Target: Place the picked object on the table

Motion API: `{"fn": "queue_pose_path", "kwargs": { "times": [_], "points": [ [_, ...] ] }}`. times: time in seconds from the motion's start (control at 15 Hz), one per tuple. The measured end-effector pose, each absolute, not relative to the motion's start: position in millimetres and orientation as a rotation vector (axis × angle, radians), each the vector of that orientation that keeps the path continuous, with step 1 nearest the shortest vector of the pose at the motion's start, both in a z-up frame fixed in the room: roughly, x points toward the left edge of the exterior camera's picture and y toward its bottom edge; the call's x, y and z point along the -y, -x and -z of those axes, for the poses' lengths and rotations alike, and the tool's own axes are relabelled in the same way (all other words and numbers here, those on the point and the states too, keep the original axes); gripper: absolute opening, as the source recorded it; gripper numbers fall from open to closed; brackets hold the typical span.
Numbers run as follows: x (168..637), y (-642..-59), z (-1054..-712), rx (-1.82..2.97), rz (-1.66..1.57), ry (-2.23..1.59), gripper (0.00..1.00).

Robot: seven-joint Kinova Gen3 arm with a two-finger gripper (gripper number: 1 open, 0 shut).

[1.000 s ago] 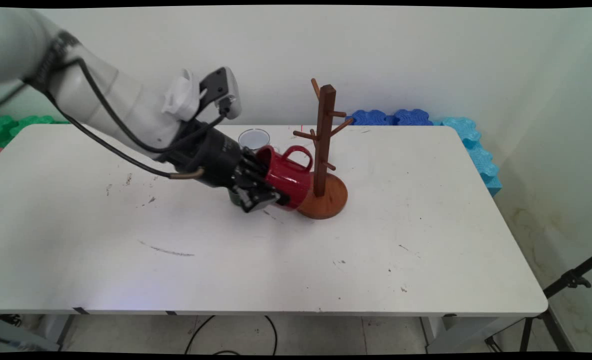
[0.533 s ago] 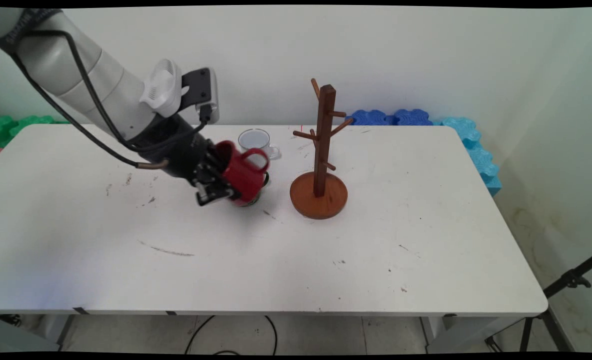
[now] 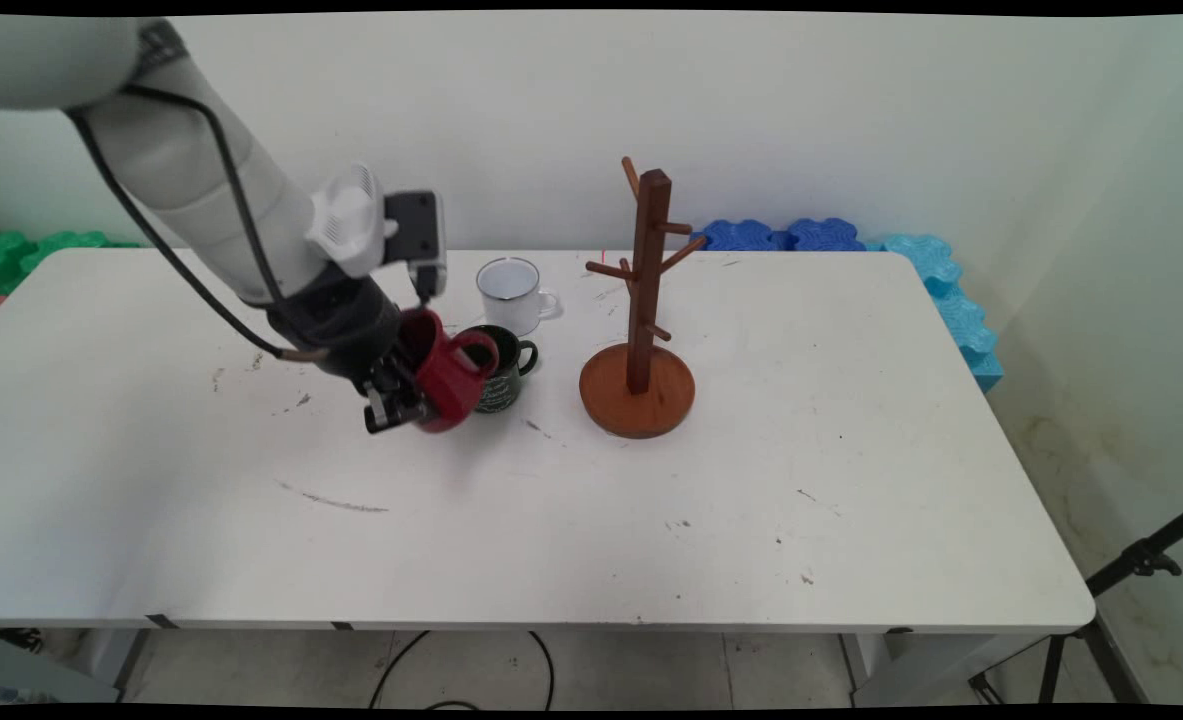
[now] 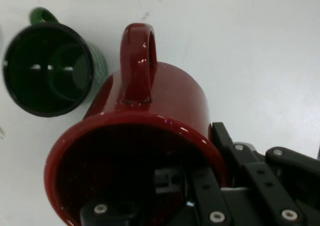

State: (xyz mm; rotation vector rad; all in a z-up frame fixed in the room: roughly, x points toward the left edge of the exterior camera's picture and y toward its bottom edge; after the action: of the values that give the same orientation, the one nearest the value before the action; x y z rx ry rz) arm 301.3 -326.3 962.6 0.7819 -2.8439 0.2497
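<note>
White table [image 3: 711, 520] carries a wooden mug tree [image 3: 641, 320] right of centre, with a white enamel mug [image 3: 511, 293] behind and to its left, apart from it. Black two-finger gripper [image 3: 401, 400] is clamped on the rim of a red mug [image 3: 443, 378], one finger inside the cup, mug tilted with handle uppermost. A dark green mug [image 3: 503, 368] stands upright just beside the red one, between it and the tree; contact cannot be told.
</note>
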Motion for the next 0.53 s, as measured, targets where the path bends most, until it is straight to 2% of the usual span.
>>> {"fn": "queue_pose_path", "kwargs": {
  "times": [0.53],
  "points": [
    [342.9,-275.1,-920.0,2.941,-0.172,-0.775,0.00]
  ]
}}
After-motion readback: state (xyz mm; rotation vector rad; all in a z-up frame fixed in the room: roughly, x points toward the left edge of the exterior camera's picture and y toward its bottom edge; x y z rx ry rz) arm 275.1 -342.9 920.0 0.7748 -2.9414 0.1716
